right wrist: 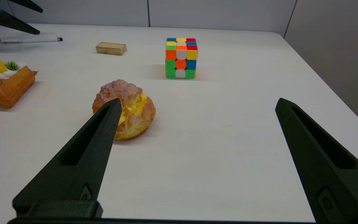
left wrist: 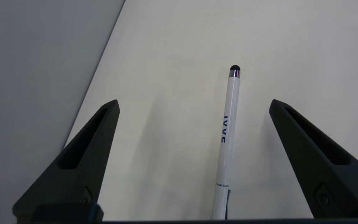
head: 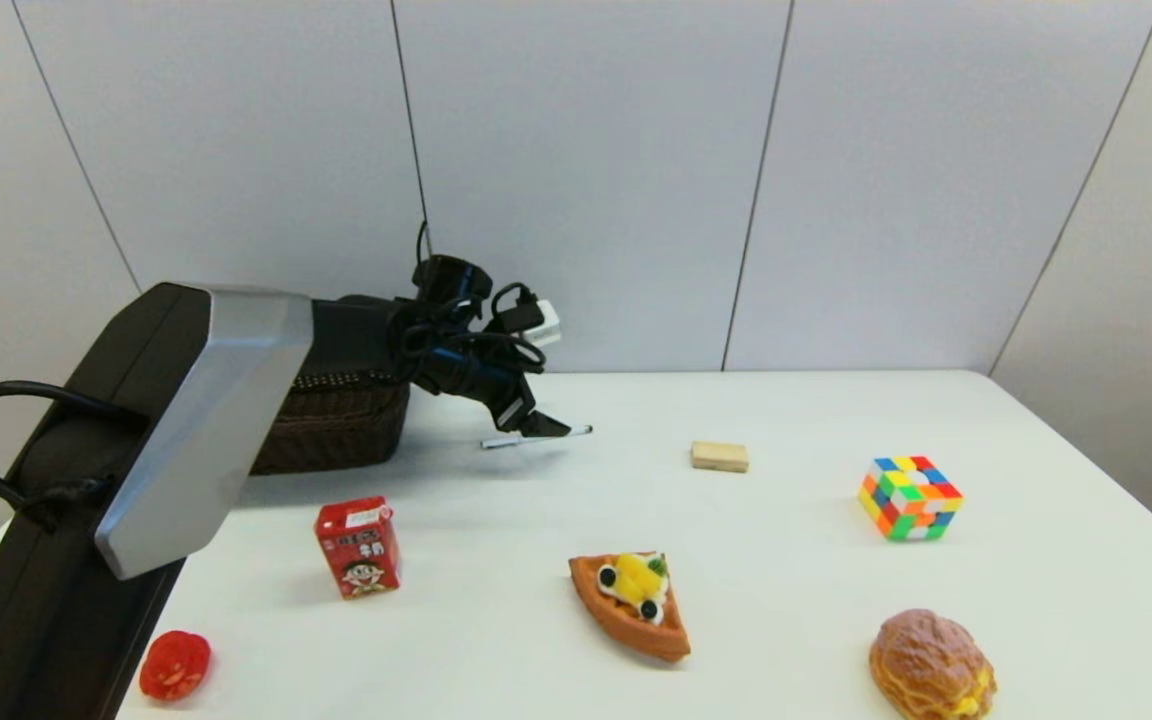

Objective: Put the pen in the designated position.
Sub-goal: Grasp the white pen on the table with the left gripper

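White and thin, the pen [left wrist: 228, 130] lies flat on the bare tabletop [head: 786, 560] just beside the wicker basket [head: 336, 425], near the back wall. The left claw [left wrist: 194, 104] hangs over it, fingers spread wide — gripping nothing, the pen between them. The right claw [right wrist: 197, 104] sits low near the cream puff [right wrist: 124, 109], wide open and empty.

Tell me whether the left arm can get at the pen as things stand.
Probably yes. The left gripper hangs open right over the pen, which lies flat on bare white table between the fingers. Nothing lies between them; the wicker basket sits off to the side.
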